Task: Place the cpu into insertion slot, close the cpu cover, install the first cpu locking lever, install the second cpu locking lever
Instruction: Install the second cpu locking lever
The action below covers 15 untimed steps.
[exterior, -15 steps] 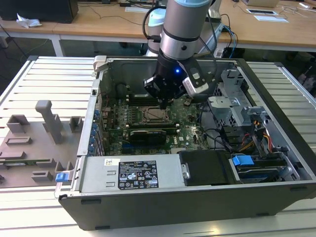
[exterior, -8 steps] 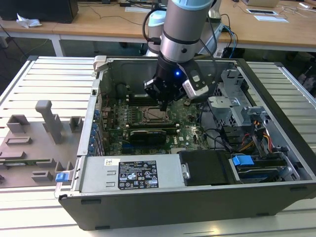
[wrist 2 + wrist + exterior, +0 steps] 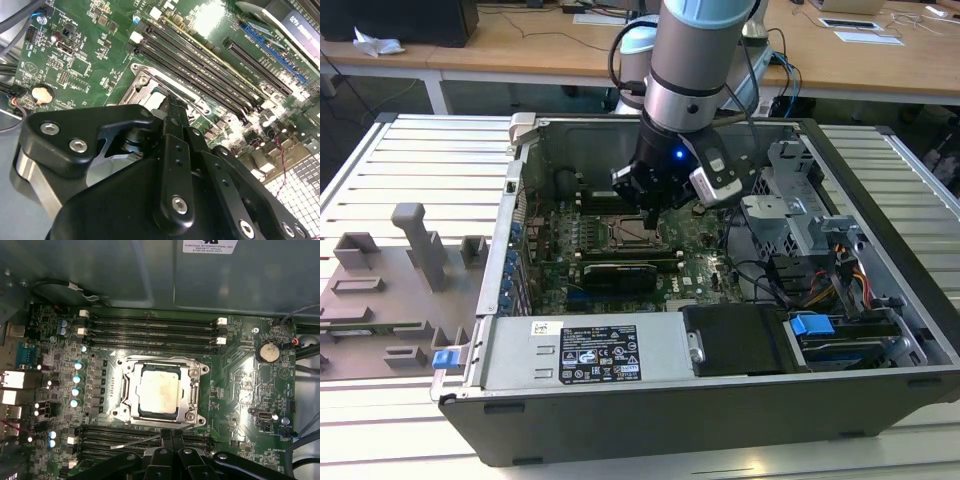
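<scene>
At centre of the first wrist view, the cpu (image 3: 159,392) sits in the insertion slot (image 3: 118,396) beneath the cpu cover (image 3: 194,389), a thin, stiff plate best pressed at its rim; the gripper (image 3: 169,439), fingers together and empty, hovers just beside.

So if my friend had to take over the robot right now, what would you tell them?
Gripper: low over the motherboard, at the socket's edge, holding nothing that I can see; it's closed.
CPU: already sitting in the insertion slot.
CPU cover: looks folded down around the chip.
Locking levers: one thin lever appears to stick out unlatched beside the socket.
Left: that one lever, it seems.
</scene>
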### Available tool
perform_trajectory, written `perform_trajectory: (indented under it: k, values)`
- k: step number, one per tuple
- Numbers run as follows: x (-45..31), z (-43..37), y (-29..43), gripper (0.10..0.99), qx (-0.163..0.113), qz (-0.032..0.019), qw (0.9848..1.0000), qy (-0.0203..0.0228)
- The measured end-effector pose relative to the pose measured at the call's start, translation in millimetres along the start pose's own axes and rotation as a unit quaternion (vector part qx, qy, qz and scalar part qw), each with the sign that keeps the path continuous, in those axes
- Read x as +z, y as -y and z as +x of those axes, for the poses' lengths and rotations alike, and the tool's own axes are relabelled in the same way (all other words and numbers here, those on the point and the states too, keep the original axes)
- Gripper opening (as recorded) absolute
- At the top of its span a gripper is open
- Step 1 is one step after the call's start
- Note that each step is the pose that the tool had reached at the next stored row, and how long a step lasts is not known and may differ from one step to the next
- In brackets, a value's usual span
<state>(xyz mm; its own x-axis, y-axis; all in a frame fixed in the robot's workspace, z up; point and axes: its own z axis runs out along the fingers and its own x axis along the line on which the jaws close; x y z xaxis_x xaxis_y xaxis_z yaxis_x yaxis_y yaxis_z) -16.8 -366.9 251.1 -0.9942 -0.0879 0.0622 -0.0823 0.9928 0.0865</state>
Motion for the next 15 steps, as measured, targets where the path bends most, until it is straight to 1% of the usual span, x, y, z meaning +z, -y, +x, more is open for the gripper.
perform_trajectory:
  k: [2,5,6,7,8,10,11,15]
  values:
    - [2.6,1.0,3.0,0.106,0.0,-0.0002,1.0,0.0001]
    - [4.8,5.2,7.2,0.106,0.0,-0.002,1.0,0.0002]
    - [6.3,8.9,8.8,0.106,0.0,-0.0048,1.0,0.0004]
    - [7.6,13.1,9.7,0.106,-0.001,-0.0093,1.0,0.0008]
    - [8.8,18.2,10.7,0.106,-0.001,-0.0153,0.9999,0.0013]
    - [10.1,25.9,13.5,0.106,-0.002,-0.0254,0.9997,0.0021]
    - [10.9,30.2,16.0,0.106,-0.002,-0.0325,0.9995,0.0027]
    - [14.9,38.7,23.5,0.106,-0.003,-0.0405,0.9992,0.0034]
